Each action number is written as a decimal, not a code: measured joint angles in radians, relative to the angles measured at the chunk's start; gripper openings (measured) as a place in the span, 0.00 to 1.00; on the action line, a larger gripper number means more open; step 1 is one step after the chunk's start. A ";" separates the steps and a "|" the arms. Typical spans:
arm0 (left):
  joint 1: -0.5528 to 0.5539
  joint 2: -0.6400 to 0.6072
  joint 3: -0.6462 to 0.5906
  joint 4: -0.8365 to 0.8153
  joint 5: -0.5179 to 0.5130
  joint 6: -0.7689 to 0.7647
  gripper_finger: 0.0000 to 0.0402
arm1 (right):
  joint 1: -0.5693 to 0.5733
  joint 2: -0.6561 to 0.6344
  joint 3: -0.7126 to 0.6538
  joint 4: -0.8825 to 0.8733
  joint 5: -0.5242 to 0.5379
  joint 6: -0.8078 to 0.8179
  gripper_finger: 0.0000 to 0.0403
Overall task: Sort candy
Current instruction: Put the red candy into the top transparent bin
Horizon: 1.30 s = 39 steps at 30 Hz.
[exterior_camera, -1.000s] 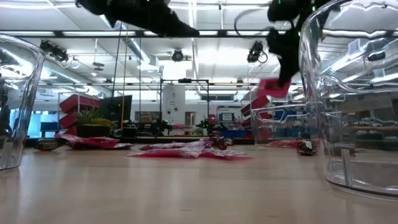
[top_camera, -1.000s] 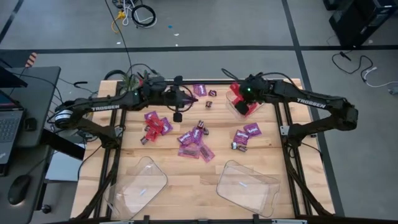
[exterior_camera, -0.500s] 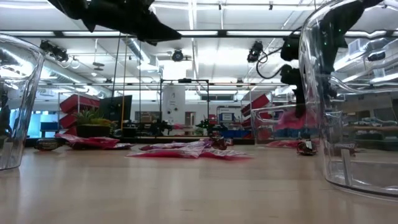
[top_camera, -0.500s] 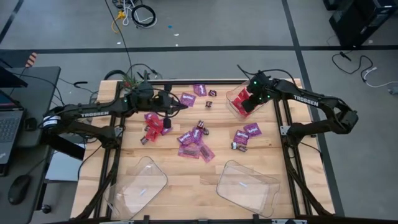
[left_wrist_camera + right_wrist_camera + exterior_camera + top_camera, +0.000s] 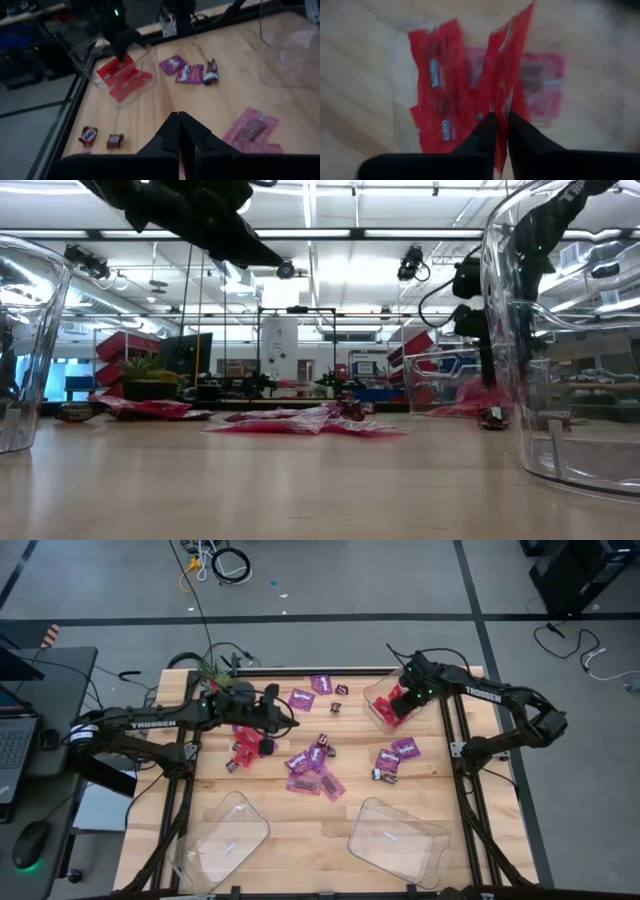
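A red packet (image 5: 507, 70) is pinched on edge between the closed fingers of the right gripper (image 5: 499, 125), low inside the clear tray (image 5: 372, 708) at the far right of the table (image 5: 300, 840). Other red packets (image 5: 437, 107) already lie flat on the tray floor just beneath, so the held one is judged to be at the point of release among its own kind.

The left gripper (image 5: 179, 131) is held above the far left part of the table with its fingers pressed together on nothing, pointed across the boards as if waiting its turn. Purple packets (image 5: 312, 762) and small brown pieces (image 5: 100, 138) are scattered loose over the middle of the table, unsorted. Two more clear trays (image 5: 398, 838) stand at the near edge, presumably reserved for those other kinds.
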 joint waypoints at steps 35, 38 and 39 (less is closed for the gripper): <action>0.022 -0.177 -0.444 0.565 -0.078 -0.158 0.00 | 0.989 0.292 0.279 0.442 0.125 0.155 0.50; 0.022 -0.177 -0.458 0.584 -0.078 -0.176 0.00 | 1.014 0.384 0.336 0.448 0.159 0.157 0.54; 0.022 -0.177 -0.459 0.582 -0.078 -0.180 0.00 | 1.018 0.414 0.357 0.448 0.161 0.156 0.55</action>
